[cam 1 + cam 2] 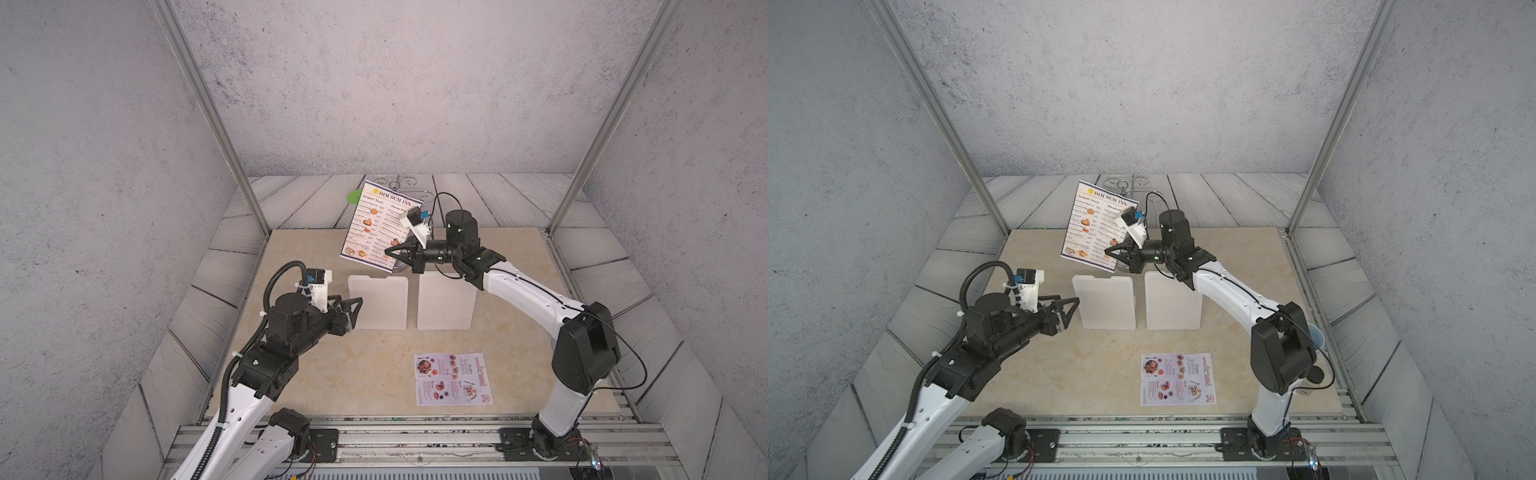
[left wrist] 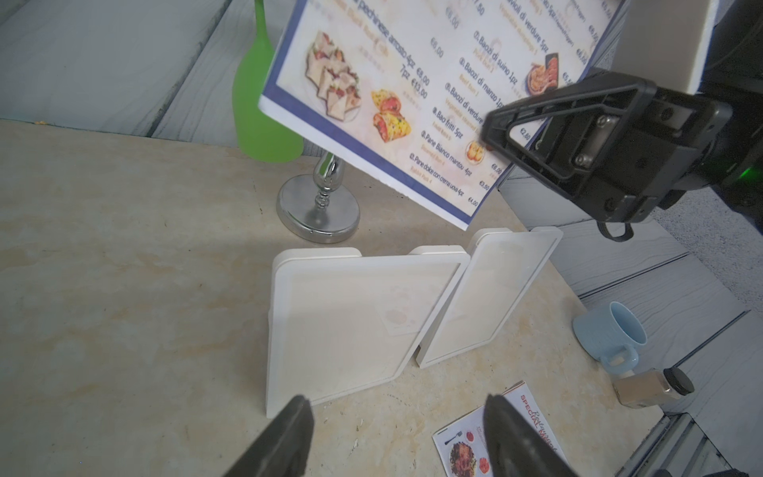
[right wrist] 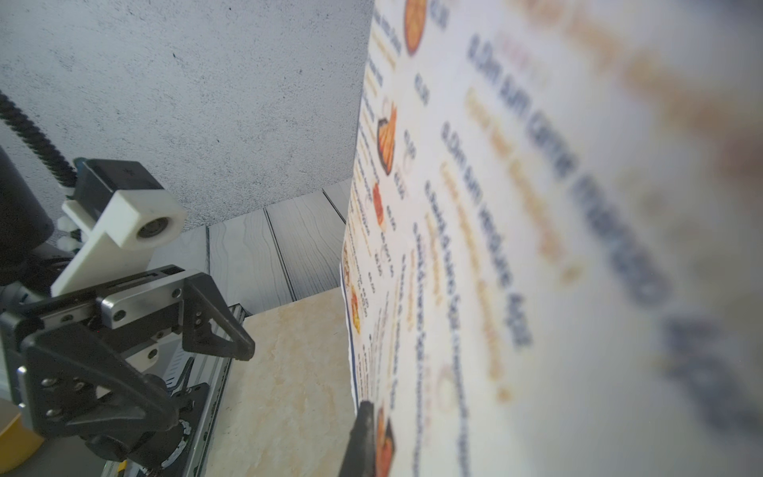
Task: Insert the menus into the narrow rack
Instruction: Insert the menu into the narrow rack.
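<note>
Marble table [image 1: 332, 374], mid-frame: right gripper [image 1: 388, 250] pinched the light, seemingly stiff menu [image 1: 374, 224] by its right edge; left gripper [image 1: 353, 307] gaped, empty.

Blue-bordered menu [image 1: 370, 226], lilac menu [image 1: 453, 379] (perhaps pinkish)

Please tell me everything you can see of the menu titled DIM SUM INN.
The DIM SUM INN menu is a thin, flat white sheet with a dark blue border, small food photos and two columns of priced dishes. It is in the air, standing steeply and tilted to one side, with its printed face toward the top views. The right gripper is shut on it near its lower right corner.
</note>
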Available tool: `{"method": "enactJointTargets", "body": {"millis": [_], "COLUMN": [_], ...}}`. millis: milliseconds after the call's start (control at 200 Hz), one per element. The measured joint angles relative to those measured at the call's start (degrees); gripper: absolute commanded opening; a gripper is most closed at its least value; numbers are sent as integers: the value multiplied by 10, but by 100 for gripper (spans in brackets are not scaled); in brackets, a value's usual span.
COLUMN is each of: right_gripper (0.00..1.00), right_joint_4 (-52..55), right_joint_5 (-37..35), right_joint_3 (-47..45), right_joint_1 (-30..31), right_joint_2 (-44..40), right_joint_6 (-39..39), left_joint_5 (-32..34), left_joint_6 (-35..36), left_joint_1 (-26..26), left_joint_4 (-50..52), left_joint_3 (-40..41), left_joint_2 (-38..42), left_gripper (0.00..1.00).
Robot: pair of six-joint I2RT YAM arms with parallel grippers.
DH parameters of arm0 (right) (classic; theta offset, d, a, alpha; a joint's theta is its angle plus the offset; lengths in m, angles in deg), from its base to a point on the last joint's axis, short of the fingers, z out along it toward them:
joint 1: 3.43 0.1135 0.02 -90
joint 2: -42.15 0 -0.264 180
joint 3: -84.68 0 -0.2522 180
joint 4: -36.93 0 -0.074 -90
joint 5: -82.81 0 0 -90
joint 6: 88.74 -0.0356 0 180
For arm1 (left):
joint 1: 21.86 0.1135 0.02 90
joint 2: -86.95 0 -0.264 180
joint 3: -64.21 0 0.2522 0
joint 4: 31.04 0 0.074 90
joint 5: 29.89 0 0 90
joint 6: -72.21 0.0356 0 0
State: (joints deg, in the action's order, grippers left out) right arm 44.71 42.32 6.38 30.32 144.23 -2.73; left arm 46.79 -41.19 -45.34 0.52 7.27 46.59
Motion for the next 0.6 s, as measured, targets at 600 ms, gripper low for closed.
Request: {"method": "enactJointTargets", "body": {"millis": [600], "right_gripper": [0], "right_joint_4": [32], "right_joint_5": [29], "right_joint_3": [47], "right_joint_1": [0], "right_joint_2": [70], "right_joint_6": [16], "left_joint_5": [-15], "left_joint_6": [-22], "left_joint_1": [0], "left_joint_4": [-3], "left_joint_3": [11], "left_joint_2": [22], "left_gripper": [69]}}
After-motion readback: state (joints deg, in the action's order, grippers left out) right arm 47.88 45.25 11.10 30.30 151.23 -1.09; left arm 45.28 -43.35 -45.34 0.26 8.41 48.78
